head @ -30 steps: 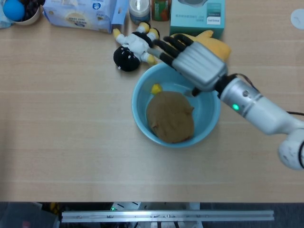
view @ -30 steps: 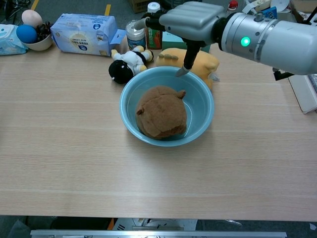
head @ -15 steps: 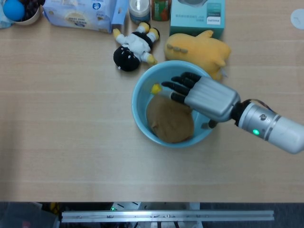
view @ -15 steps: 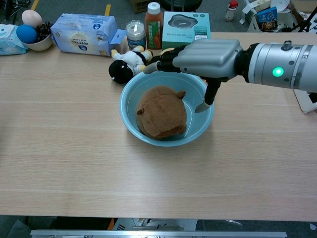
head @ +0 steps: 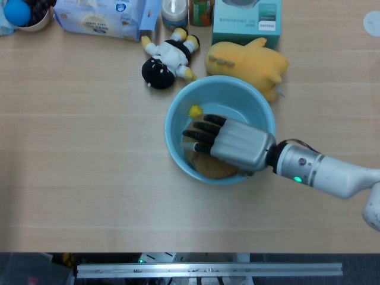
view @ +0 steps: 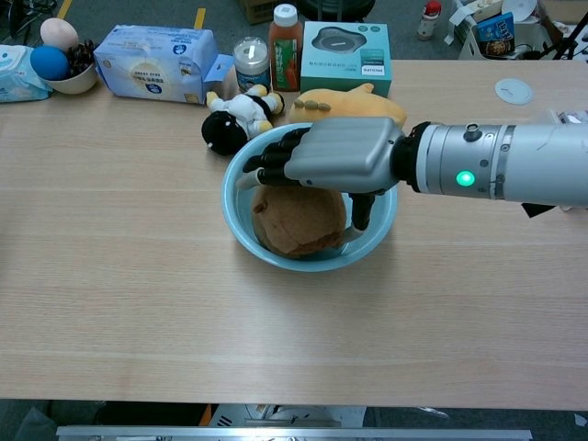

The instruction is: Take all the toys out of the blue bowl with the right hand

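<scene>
Head view shows the right hand now down over the blue bowl at frame centre, where a second ago it hung up near the yellow plush at the bowl's upper right rim; it has swung back and dropped onto the brown toy, which sits in the bowl's lower half. Chest view puts the fingers spread and stretched flat over the brown toy, thumb hanging down on the toy's right side; they look wide, not yet closed on it, though whether the palm touches the plush I cannot tell. A small yellow toy lies in the bowl's upper left, apart from the hand. Outside the bowl on the bench, the penguin and yellow plush lie at its upper rim. Judged from this, the reach is done and the grasp on the brown toy comes next. The left hand shows in neither view.
</scene>
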{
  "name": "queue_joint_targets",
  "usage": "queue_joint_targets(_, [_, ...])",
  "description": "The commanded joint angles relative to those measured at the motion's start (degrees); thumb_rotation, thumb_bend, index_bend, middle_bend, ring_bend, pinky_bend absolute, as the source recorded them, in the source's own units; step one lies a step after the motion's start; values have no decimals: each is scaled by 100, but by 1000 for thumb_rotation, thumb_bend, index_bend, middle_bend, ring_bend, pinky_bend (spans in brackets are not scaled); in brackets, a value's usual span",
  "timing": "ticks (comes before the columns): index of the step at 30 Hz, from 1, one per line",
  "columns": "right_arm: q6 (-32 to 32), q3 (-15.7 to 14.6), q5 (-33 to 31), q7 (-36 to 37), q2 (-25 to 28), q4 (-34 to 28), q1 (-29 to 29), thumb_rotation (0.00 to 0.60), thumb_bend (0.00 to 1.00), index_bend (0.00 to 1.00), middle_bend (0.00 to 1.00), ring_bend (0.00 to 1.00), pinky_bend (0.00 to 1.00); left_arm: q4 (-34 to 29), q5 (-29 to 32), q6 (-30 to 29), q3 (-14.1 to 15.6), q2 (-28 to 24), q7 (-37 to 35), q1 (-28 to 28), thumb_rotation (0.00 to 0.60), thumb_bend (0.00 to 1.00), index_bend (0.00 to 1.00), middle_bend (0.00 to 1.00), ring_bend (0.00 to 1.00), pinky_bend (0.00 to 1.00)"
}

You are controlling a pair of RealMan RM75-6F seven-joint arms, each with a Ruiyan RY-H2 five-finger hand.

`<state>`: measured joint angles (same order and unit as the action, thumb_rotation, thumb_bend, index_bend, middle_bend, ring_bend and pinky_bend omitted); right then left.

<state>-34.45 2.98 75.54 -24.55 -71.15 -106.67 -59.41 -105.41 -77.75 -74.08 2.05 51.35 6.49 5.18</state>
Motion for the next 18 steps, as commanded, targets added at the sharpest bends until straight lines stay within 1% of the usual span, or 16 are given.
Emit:
queue_joint_targets(1, [54, -71, -527, -538, -179, 95, -185, 600, 0, 0, 0, 0, 112, 35, -5, -19, 7, -3, -57, -20, 600, 423, 46, 81, 53, 128])
queue_joint_targets(3, [-7, -98, -797, -755, -262, 123, -245, 600, 0, 0, 3, 0, 147, 58, -10, -16, 13, 1, -85, -26, 600, 422, 47, 81, 53, 127])
queue_joint_targets(4, [-142, -91, -944, -875, -352, 139, -253, 600, 0, 2, 24, 11, 203, 70, -18, -16, 17, 4, -103, -29, 600, 422, 46, 81, 53, 127])
queue_joint_targets(5, [-279, -88, -1014, -979, -432, 165, -245, 600, 9, 32, 64, 45, 292, 78, -27, -17, 22, 5, -114, -31, 600, 423, 48, 82, 53, 127])
queue_joint_targets(6, [-412, -87, -1079, -1077, -506, 192, -234, 600, 30, 62, 96, 78, 354, 81, -36, -21, 22, 5, -126, -32, 600, 422, 53, 82, 53, 127])
queue_joint_targets(8, [-672, -58, -1254, -1227, -658, 241, -211, 600, 134, 194, 190, 188, 518, 100, -50, -30, 24, 3, -156, -38, 600, 422, 76, 81, 53, 127])
queue_joint_targets(10, [-771, -28, -1418, -1275, -715, 263, -221, 600, 276, 357, 301, 322, 679, 115, -60, -45, 22, 0, -180, -45, 600, 422, 93, 81, 53, 128])
queue_joint_targets(11, [-795, 6, -1524, -1242, -721, 256, -230, 600, 315, 397, 332, 370, 729, 123, -60, -52, 22, -3, -197, -51, 600, 422, 94, 82, 53, 128])
queue_joint_targets(13, [-856, 95, -1613, -1103, -686, 211, -223, 600, 355, 437, 368, 431, 788, 141, -54, -61, 24, -12, -222, -61, 600, 423, 96, 82, 53, 127])
queue_joint_targets(15, [-919, 186, -1602, -926, -602, 130, -191, 600, 360, 462, 387, 458, 813, 157, -46, -63, 25, -16, -238, -69, 600, 423, 96, 82, 53, 127])
queue_joint_targets(18, [-1042, 369, -1462, -559, -359, -55, -109, 600, 360, 478, 395, 470, 821, 213, -120, -40, 43, -25, -319, -59, 600, 422, 96, 84, 53, 128])
